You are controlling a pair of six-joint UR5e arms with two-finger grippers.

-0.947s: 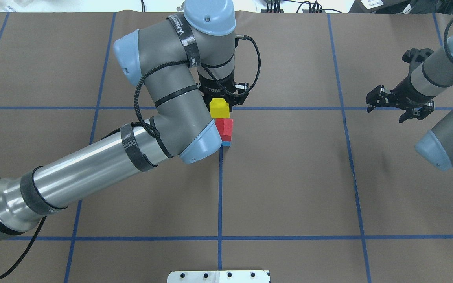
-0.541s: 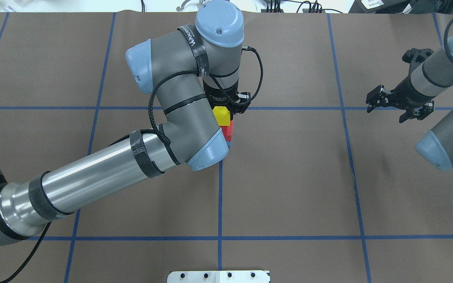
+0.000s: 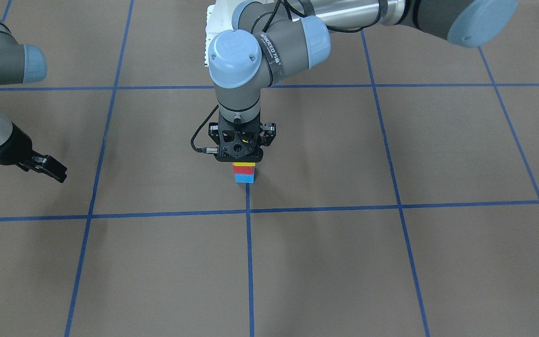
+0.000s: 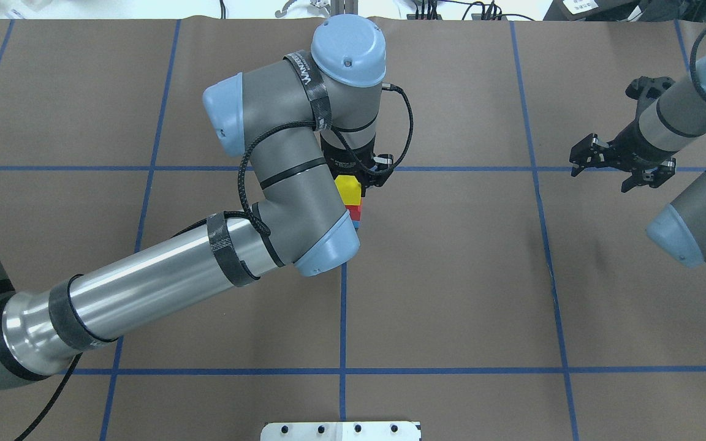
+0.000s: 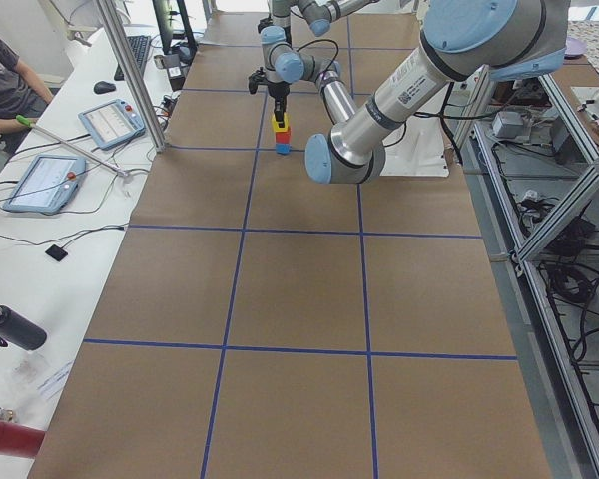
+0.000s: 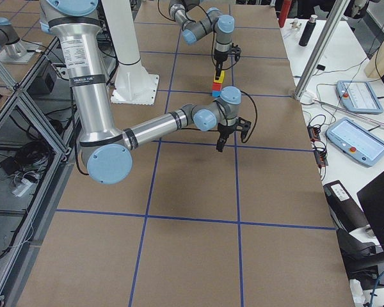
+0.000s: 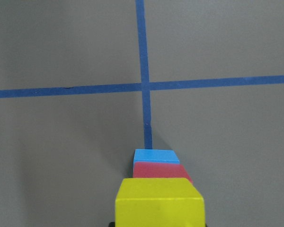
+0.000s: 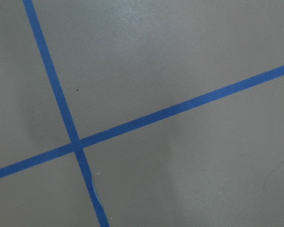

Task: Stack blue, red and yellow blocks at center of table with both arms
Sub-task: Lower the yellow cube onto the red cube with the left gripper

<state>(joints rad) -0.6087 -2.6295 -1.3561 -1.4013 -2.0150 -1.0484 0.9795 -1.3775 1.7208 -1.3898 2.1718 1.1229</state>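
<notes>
At the table's [image 4: 451, 275] centre crossing a light blue block [image 3: 244, 178] rests on the table with a red block [image 3: 244, 169] on top of it. My left gripper [image 3: 242, 158] points straight down, shut on the yellow block [image 4: 349, 188], which is lined up over the red block [image 7: 161, 169]. Yellow block [image 5: 279, 120] and red block look stacked in the side view, but I cannot tell whether they touch. My right gripper [image 4: 609, 166] hovers open and empty far off at the table's right side.
The left arm's elbow [image 4: 322, 245] overhangs the stack's near side. A white pedestal plate [image 4: 341, 430] lies at the near table edge. Beyond the far edge a desk carries tablets [image 5: 45, 180], and a person [image 5: 5, 85] sits there.
The left arm has swung right and toward the stack, carrying the yellow block from beyond the red block to directly over it and lower. The right arm has not moved.
</notes>
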